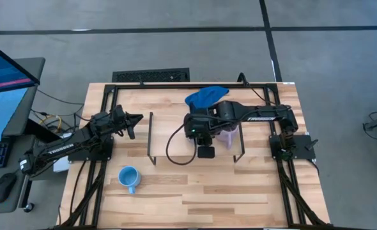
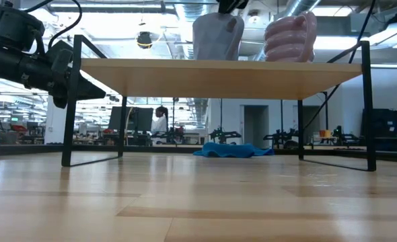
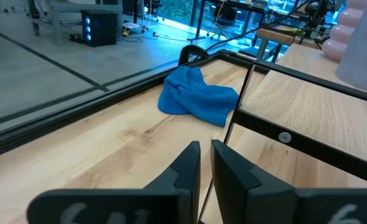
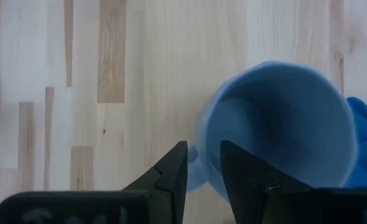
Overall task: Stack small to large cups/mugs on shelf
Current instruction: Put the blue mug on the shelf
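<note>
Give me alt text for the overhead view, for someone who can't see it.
From above, the right gripper reaches over the wooden shelf beside a lilac mug. The left gripper waits at the shelf's left edge; a light blue mug stands on the table in front.

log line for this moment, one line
right gripper: part open at grey-blue mug rim, on shelf | lilac mug: on shelf | sky blue mug: on table | left gripper: shut, idle left of shelf

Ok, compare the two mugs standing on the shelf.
The grey-blue mug has smooth walls; the lilac mug is ribbed in rounded rings. The right gripper is part open at the grey-blue mug's rim, while nothing touches the lilac mug. Both stand upright, side by side, on the shelf.
</note>
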You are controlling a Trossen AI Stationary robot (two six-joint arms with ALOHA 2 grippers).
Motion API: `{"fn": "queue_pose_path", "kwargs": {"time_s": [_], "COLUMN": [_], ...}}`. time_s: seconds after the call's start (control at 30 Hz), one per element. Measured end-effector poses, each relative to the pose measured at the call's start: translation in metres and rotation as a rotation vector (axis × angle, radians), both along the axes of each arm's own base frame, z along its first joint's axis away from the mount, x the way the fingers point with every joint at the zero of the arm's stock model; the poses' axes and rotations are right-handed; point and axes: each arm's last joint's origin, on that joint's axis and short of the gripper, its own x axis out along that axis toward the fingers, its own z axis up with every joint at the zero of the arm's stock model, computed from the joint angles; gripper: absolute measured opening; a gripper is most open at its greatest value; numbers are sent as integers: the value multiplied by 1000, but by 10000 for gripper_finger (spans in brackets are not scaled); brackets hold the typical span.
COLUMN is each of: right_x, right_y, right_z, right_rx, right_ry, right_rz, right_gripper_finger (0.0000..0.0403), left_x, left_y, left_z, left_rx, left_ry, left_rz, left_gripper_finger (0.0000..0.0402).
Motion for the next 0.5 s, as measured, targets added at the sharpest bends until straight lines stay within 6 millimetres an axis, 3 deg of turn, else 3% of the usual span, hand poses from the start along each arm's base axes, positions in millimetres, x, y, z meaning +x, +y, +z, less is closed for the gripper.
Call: {"fn": "queue_pose_path", "kwargs": {"time_s": [0.27, 0.5], "right_x": [8, 12], "right_y": [0, -4], "right_z": [-17, -20], "right_rx": [-14, -6], "right_ry": [69, 77], "right_rz": [13, -18], "right_gripper_finger": [114, 59], "left_x": [0, 0], "left_y": [0, 0], "left_z": [0, 0], "left_rx": [0, 0], "left_ry": [0, 1], "left_rz": [0, 0], "left_gripper_finger": [27, 27]}}
